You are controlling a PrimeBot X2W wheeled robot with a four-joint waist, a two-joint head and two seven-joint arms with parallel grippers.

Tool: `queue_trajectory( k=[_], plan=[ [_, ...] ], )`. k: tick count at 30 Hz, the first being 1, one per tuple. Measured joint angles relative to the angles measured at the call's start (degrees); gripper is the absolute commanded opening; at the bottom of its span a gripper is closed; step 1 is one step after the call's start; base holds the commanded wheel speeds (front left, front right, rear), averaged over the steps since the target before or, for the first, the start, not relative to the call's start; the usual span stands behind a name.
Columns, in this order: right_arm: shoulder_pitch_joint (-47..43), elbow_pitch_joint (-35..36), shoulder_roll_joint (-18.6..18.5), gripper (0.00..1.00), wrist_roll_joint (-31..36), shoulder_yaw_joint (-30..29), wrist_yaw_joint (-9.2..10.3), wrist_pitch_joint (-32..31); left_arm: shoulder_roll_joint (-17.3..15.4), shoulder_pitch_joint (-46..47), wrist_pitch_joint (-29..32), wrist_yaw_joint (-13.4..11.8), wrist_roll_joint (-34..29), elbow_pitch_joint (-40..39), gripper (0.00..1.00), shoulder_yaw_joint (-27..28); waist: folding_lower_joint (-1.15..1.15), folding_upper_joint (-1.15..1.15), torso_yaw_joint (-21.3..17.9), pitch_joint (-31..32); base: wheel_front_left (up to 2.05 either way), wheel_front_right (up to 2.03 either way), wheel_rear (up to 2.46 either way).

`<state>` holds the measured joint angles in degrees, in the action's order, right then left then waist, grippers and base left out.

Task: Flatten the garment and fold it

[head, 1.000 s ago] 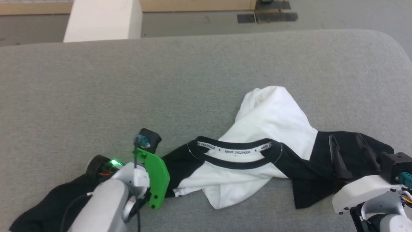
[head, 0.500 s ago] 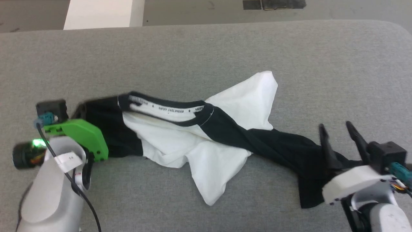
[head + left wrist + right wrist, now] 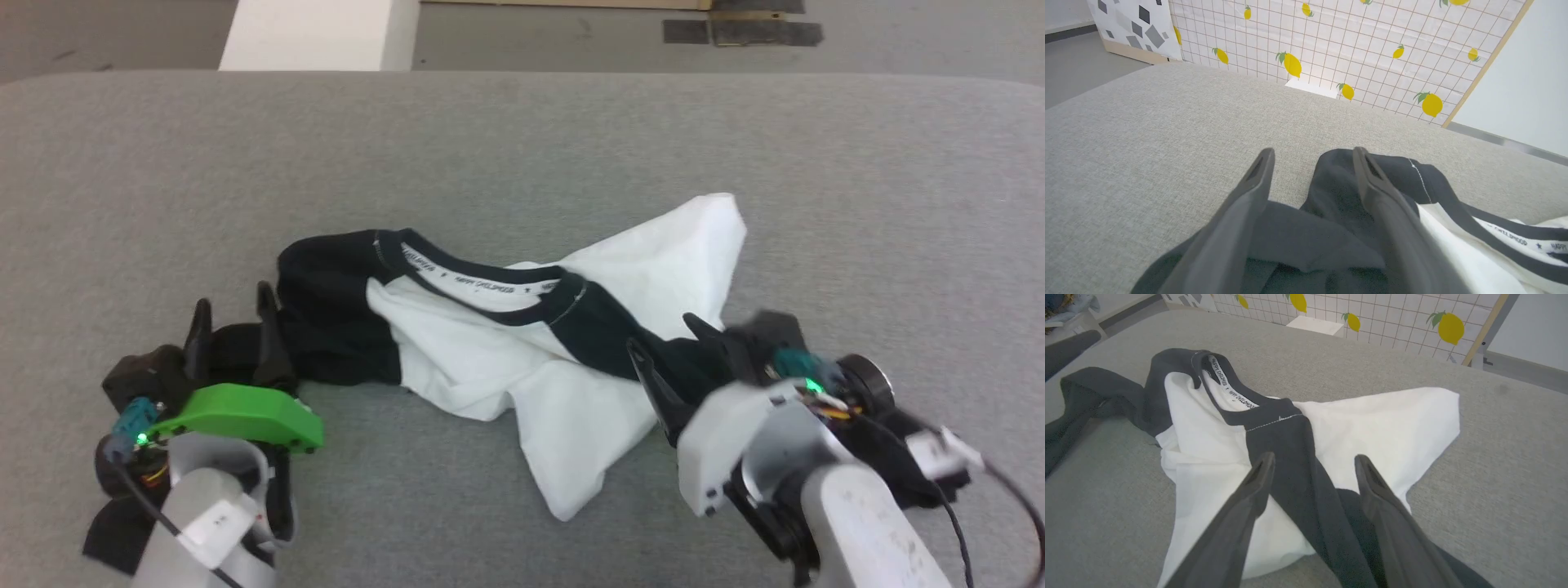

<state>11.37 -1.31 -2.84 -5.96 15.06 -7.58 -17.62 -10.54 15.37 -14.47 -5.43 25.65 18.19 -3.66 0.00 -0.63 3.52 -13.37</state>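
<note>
The T-shirt point(image 3: 506, 359) is found crumpled and twisted on the grey cushion point(image 3: 522, 163), black sleeves lying out to either side. The left pincer point(image 3: 232, 298) and right pincer point(image 3: 661, 333) are held wide, gripping nothing, each over a sleeve. Stacked layers may be pinched together, locking in the twist. No obstruction is noted; a lemon-patterned panel point(image 3: 1351, 41) stands well beyond.

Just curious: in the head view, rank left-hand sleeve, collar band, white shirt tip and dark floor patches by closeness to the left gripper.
1. Left-hand sleeve, at the left gripper.
2. Collar band, centre.
3. White shirt tip, right.
4. Dark floor patches, top right.
</note>
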Motion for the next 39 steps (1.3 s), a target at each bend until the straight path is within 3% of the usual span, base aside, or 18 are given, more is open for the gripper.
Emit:
queue_trajectory(
  k=[5,6,7,8,9,15,20,25,26,27,30,34,36,39],
  plan=[
    [6.65,-6.13,0.01,1.00,-1.67,0.79,0.00,-10.07,3.90,-1.27,-0.26,0.54,-4.36,-6.99,1.00,1.24,0.00,0.00,2.83,-0.83,0.00,0.00,0.00],
    [7.86,-7.25,-0.02,0.95,-1.72,1.11,0.01,-11.96,4.48,-1.51,-0.25,0.92,-5.15,-7.43,1.00,1.43,0.00,0.00,3.40,-1.08,0.00,0.00,0.00],
    [8.65,-8.02,0.01,0.47,-1.76,1.19,0.00,-13.14,4.97,-1.71,-0.26,1.12,-5.58,-7.66,1.00,1.75,0.00,0.00,3.85,-1.27,0.00,0.00,0.00],
    [9.54,-8.79,-0.16,0.29,-1.74,1.83,0.00,-14.60,5.42,-1.93,-0.26,1.36,-5.94,-7.68,1.00,1.91,0.00,0.00,4.41,-1.51,0.00,0.00,0.00],
    [10.72,-9.13,-1.35,0.00,-3.58,3.94,0.00,-15.66,6.17,-2.33,-0.26,2.32,-6.61,-7.35,1.00,2.24,0.00,0.00,5.78,-1.95,0.00,0.00,0.00],
    [8.68,-1.98,-6.47,0.00,-14.26,10.00,0.01,-16.17,6.75,-3.75,-0.25,2.91,-7.21,-5.67,1.00,4.27,0.00,0.00,6.59,-0.74,0.00,0.00,0.00],
    [2.07,10.45,-16.57,0.00,-26.38,18.09,0.01,-23.45,6.70,-5.38,-0.26,3.43,-8.80,-4.59,1.00,6.44,0.00,0.00,5.47,1.63,0.00,0.00,0.00],
    [-5.35,15.90,-26.99,0.01,-28.06,17.56,0.02,-32.95,6.57,-6.45,-0.26,3.55,-9.03,-4.53,1.00,8.11,0.00,0.00,3.25,3.96,0.00,0.00,0.00],
    [-6.64,16.04,-27.80,0.40,-27.63,16.78,0.02,-34.19,6.55,-6.59,-0.26,3.65,-9.03,-4.48,1.00,8.25,0.00,0.00,2.91,4.31,0.00,0.00,0.00],
    [-8.27,16.10,-28.30,1.00,-27.10,15.81,0.02,-35.68,6.53,-6.71,-0.26,3.79,-9.04,-4.37,1.00,8.35,0.00,0.00,2.51,4.73,0.00,0.00,0.00],
    [-13.20,15.85,-27.59,1.00,-26.24,12.07,0.02,-38.94,6.52,-6.84,-0.26,4.13,-9.37,-4.11,1.00,8.42,0.00,0.00,1.73,5.82,0.00,0.00,0.00],
    [-16.58,16.49,-23.02,1.00,-22.81,4.98,0.02,-37.68,6.55,-6.84,-0.26,4.74,-9.46,-3.82,1.00,8.16,0.00,0.00,1.73,6.72,0.00,0.00,0.00],
    [-17.49,17.14,-20.35,1.00,-21.19,1.60,0.02,-34.98,6.57,-6.88,-0.26,4.95,-9.47,-3.68,1.00,7.82,0.00,0.00,2.20,6.82,0.00,0.00,0.00],
    [-17.14,18.84,-14.83,1.00,-16.69,-3.59,0.02,-25.88,6.61,-7.00,-0.26,5.16,-9.50,-3.48,1.00,7.16,0.00,0.00,3.21,6.79,0.00,0.00,0.00]
  ],
)
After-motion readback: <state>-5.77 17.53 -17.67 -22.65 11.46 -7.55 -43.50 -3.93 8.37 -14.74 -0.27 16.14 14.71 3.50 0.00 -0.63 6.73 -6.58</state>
